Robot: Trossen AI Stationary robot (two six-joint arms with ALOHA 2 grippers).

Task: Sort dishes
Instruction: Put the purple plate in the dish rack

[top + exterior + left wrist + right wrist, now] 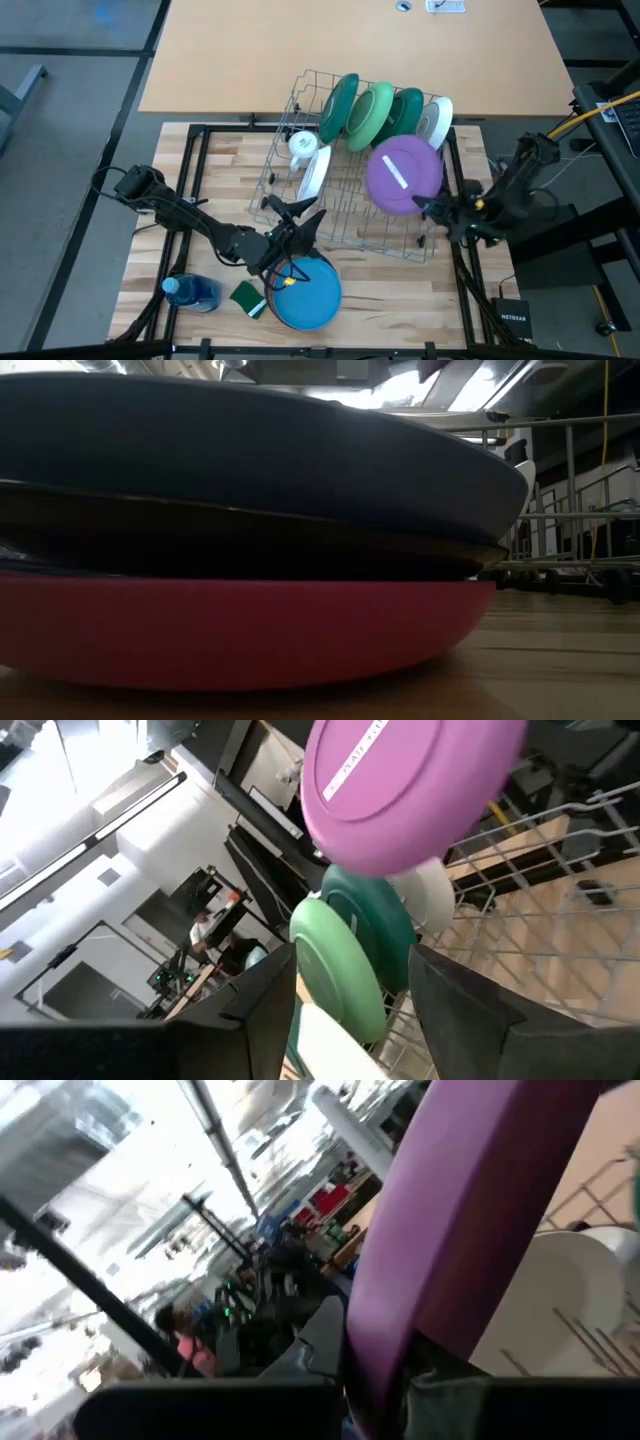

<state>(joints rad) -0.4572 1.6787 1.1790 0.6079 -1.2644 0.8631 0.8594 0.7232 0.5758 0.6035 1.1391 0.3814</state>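
Over the wire rack, right gripper pinches the purple plate by its rim, left gripper open; edge grip could slip, dropping it onto 4 racked plates.

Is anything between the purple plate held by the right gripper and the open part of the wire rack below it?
Nothing visible. The right gripper is shut on the round purple plate, held over bare wires of the metal dish rack. The green and white plates stand behind it, along the rack's far side.
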